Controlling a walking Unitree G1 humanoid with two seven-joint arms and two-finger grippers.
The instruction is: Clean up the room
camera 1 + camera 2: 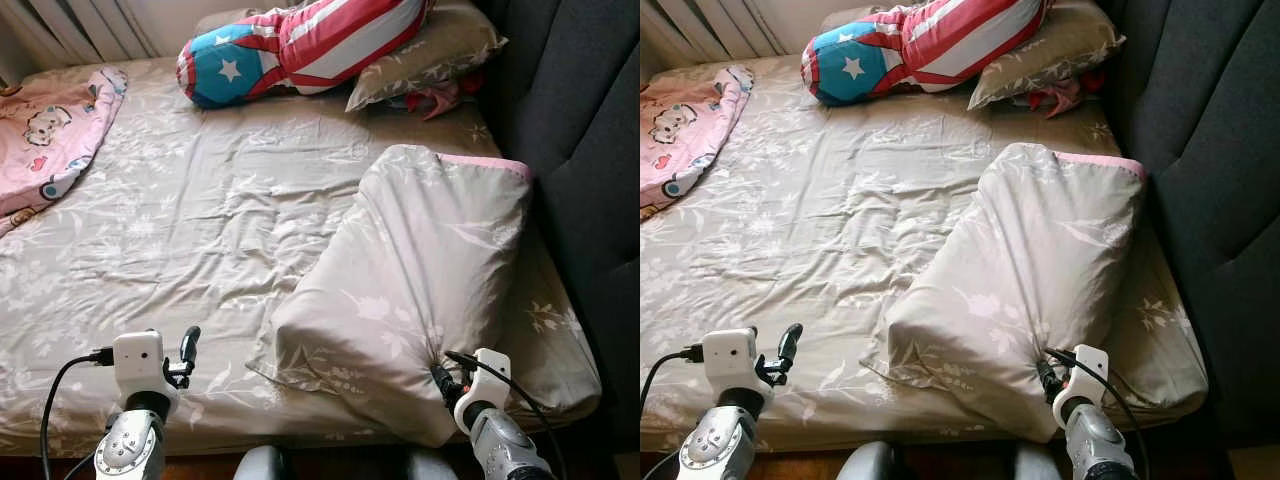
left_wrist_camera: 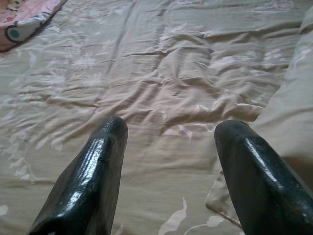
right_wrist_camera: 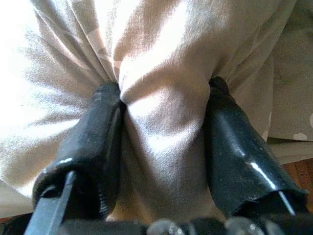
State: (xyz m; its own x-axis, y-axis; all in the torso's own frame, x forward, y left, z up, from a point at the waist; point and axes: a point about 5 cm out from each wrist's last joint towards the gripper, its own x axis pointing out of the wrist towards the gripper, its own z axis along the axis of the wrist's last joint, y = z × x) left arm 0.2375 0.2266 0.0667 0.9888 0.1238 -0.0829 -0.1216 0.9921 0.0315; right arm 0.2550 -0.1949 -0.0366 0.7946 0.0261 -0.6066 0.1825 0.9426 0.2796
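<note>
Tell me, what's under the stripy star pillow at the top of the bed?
The stars-and-stripes pillow lies partly on a beige floral pillow and the bedsheet. Something red pokes out beneath that pillow; the rest is covered.

Right gripper jaws clamped; left gripper jaws apart.

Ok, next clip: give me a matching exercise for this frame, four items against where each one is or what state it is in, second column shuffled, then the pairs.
Items:
1. beige floral pillow
2. stars-and-stripes bolster
3. pink cartoon blanket
4. left gripper

States:
A. open, over the bed sheet
B. at the bed's far left edge
C. pinched at its near edge by the right gripper
D. at the head of the bed, lying on another pillow

Pairs: 1-C, 2-D, 3-B, 4-A
</note>
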